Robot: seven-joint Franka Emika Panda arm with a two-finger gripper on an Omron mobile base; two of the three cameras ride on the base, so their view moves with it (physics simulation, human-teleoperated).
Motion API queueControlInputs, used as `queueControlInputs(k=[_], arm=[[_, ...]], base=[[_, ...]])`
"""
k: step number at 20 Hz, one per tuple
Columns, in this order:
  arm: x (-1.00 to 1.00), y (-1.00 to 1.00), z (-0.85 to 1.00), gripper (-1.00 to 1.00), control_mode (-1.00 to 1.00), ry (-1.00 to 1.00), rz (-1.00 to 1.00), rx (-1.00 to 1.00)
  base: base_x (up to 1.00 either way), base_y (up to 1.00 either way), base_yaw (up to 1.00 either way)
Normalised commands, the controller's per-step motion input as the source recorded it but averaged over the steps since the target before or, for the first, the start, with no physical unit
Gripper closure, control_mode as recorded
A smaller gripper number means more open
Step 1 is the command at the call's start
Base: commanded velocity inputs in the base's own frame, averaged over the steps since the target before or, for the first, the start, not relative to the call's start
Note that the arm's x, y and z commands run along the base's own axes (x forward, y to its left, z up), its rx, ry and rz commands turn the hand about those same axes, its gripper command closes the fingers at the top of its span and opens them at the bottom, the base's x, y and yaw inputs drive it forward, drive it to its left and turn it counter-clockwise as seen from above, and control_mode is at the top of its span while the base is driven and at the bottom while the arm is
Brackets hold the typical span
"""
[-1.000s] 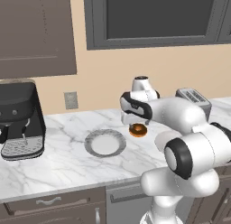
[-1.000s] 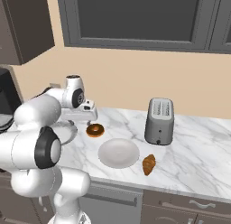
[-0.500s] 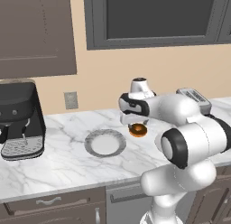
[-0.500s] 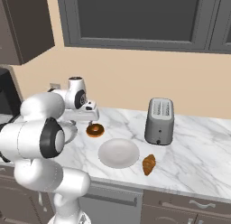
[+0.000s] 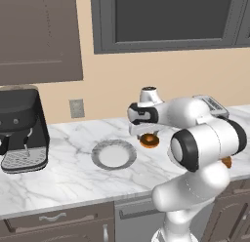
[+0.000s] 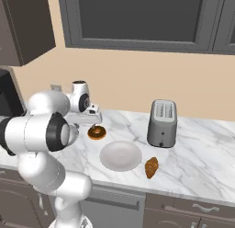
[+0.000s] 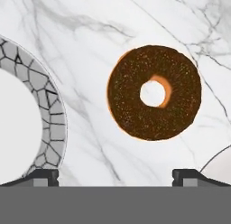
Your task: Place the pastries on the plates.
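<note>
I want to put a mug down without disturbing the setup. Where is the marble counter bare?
Bare marble lies right of the silver toaster, and between the black coffee machine and the grey-rimmed plate. The middle is crowded: the chocolate-glazed doughnut, plain white plate and golden-brown croissant sit close, with the open gripper above the doughnut.

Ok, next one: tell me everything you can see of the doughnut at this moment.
The doughnut is a ring with dark brown, speckled chocolate glaze, an orange-tan edge showing on one side and inside its round hole. It lies flat on the marble counter, on no plate, between the grey-patterned plate and the plain white plate, touching neither. The open gripper hovers directly above it, fingers clear of it. It looks whole and undamaged.
</note>
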Motion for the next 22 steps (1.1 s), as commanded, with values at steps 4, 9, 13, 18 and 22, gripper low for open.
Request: queueControlInputs(k=[4,9,13,18,22], arm=[[0.14,0.0,-0.15,-1.0,-1.0,0.0,0.0,0.0],[0.15,0.0,-0.11,-1.0,-1.0,0.0,0.0,0.0],[0.15,0.0,-0.11,-1.0,-1.0,0.0,0.0,0.0],[0.17,0.0,-0.14,-1.0,-1.0,0.01,0.0,0.0],[0.16,0.0,-0.16,-1.0,-1.0,0.0,0.0,0.0]], base=[[0.0,0.0,0.0],[0.0,0.0,0.0],[0.0,0.0,0.0],[0.0,0.0,0.0],[0.0,0.0,0.0]])
